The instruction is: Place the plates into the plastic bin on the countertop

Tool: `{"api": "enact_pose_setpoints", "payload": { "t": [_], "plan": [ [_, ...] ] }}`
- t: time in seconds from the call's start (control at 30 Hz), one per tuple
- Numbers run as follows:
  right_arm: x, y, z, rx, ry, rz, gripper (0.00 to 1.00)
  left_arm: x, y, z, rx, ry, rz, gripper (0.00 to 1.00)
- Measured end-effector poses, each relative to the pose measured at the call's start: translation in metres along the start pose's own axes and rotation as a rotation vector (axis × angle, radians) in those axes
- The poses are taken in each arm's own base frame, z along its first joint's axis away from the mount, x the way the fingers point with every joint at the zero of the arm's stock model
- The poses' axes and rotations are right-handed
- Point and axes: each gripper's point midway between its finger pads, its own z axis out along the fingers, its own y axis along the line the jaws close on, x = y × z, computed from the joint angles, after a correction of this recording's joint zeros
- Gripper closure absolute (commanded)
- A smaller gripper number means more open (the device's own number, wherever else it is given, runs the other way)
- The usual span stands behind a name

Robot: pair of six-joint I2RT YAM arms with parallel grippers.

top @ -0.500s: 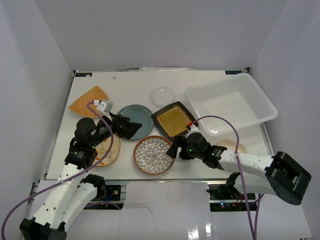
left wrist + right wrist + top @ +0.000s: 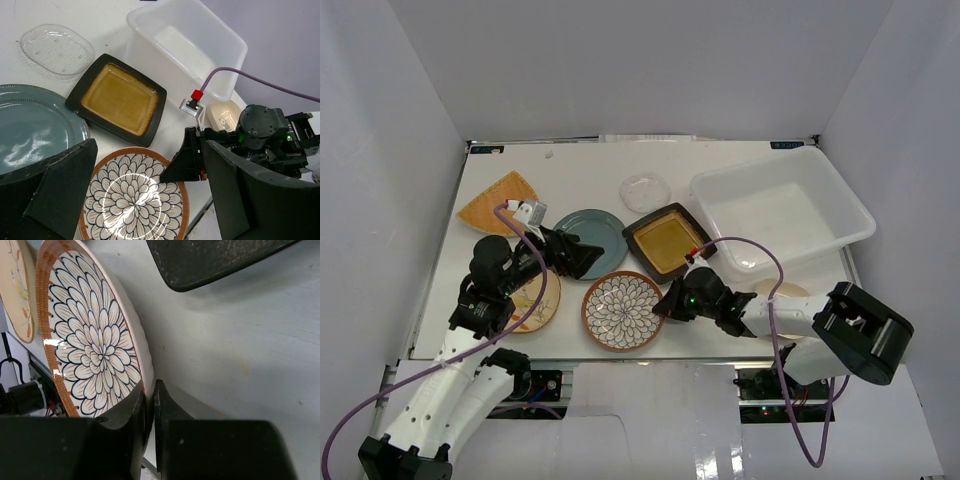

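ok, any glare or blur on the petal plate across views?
Left wrist: glare patches on the petal plate and the blue plate. Right wrist: plate sharp, one small highlight on its rim; right gripper a dark mass with little detail. Top: even light, soft shadows, no strong glare on it.

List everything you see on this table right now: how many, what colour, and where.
Countertop: one, white, under everything.
Plastic bin: one, translucent white, far right.
Fan-shaped plate: one, orange, far left.
Round plate: one, blue-grey, left of centre.
Glass dish: one, clear, far centre.
Square plate: one, black with yellow centre, beside the bin.
Petal-patterned plate: one, brown-rimmed, near edge, centre.
Cream dishes: two, cream, near left and near right.
Left claw: one, black, open over the round plate.
Right claw: one, black, shut on the petal-patterned plate's rim.
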Motion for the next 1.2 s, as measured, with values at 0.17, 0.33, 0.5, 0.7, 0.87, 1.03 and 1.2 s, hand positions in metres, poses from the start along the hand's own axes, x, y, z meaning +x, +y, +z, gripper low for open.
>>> {"api": "enact_pose_setpoints", "payload": {
  "t": [0.17, 0.33, 0.5, 0.7, 0.87, 1.03, 1.2],
  "plan": [
    [-0.004, 0.0, -0.018, -0.007, -0.025, -0.052, 0.92, -0.001, 0.002, 0.0, -0.013, -0.006, -0.001, 0.02],
    [-0.04, 0.023, -0.06, -0.025, -0.142, -0.2, 0.92, -0.004, 0.011, 0.001, -0.064, -0.025, -0.014, 0.02],
    [-0.153, 0.06, -0.121, -0.052, -0.42, -0.232, 0.92, -0.004, 0.02, 0.002, -0.116, -0.034, -0.045, 0.02],
    [-0.292, 0.011, -0.216, 0.172, -0.835, -0.156, 0.92, 0.007, 0.029, 0.008, -0.152, 0.011, -0.092, 0.02],
    [-0.325, -0.09, -0.239, 0.454, -0.881, -0.013, 0.92, 0.009, 0.031, 0.007, -0.161, 0.022, -0.097, 0.02],
    [-0.312, -0.174, -0.214, 0.659, -0.727, 0.095, 0.92, 0.008, 0.029, 0.007, -0.156, 0.02, -0.095, 0.02],
    [-0.288, -0.222, -0.181, 0.738, -0.571, 0.156, 0.83, 0.007, 0.028, 0.007, -0.152, 0.02, -0.092, 0.02]
  ]
}}
